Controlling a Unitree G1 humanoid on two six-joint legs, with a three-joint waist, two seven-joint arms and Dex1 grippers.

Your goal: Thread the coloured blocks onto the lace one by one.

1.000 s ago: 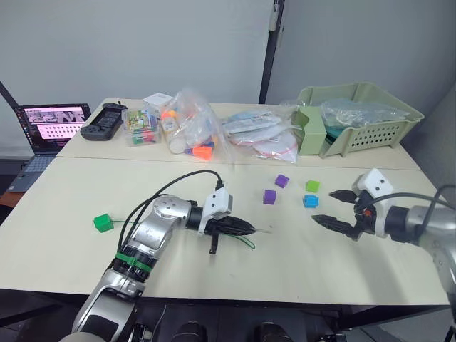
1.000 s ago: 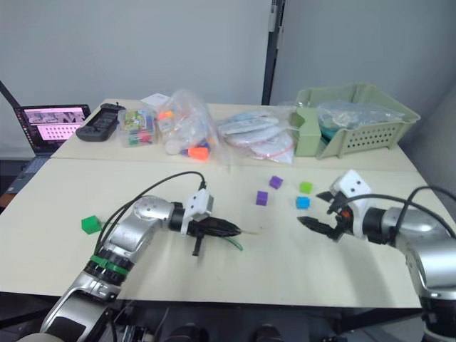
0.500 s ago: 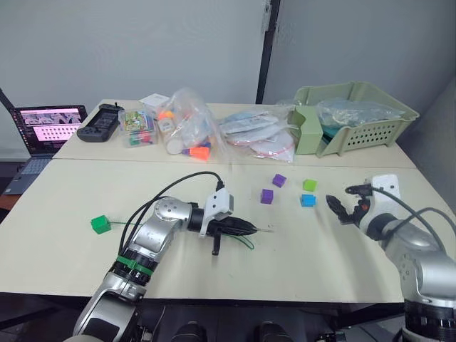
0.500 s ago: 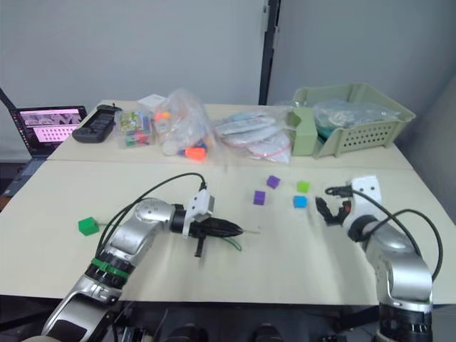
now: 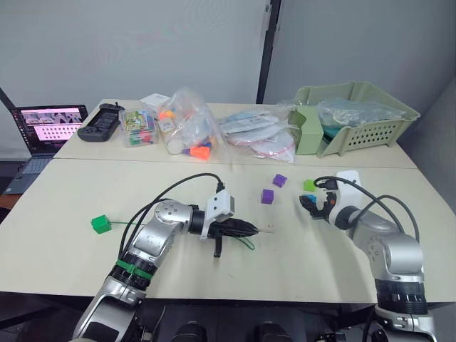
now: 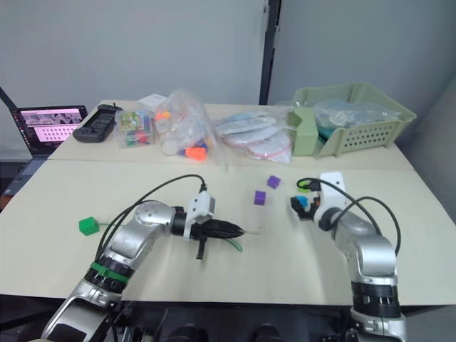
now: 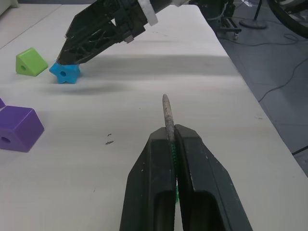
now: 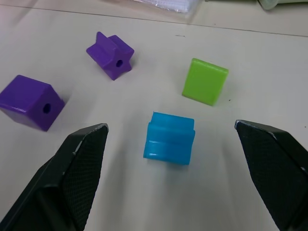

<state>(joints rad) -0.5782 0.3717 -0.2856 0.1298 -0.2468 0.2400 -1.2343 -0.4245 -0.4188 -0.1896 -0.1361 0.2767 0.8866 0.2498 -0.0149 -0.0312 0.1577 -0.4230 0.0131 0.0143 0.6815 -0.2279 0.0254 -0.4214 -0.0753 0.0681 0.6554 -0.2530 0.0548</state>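
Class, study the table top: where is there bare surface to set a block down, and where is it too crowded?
Bare: the near table strip between the left gripper holding the lace and the right gripper; also between the dark green block and the bags. Crowded: the far edge and around the blue block.

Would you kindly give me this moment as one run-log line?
left gripper: shut on lace, tip forward | right gripper: open, straddling blue block | blocks threaded: none seen

Even, bright overhead light gives soft, faint shadows on the table (image 5: 64, 206). Wrist views are sharp up close, while their far backgrounds blur slightly.
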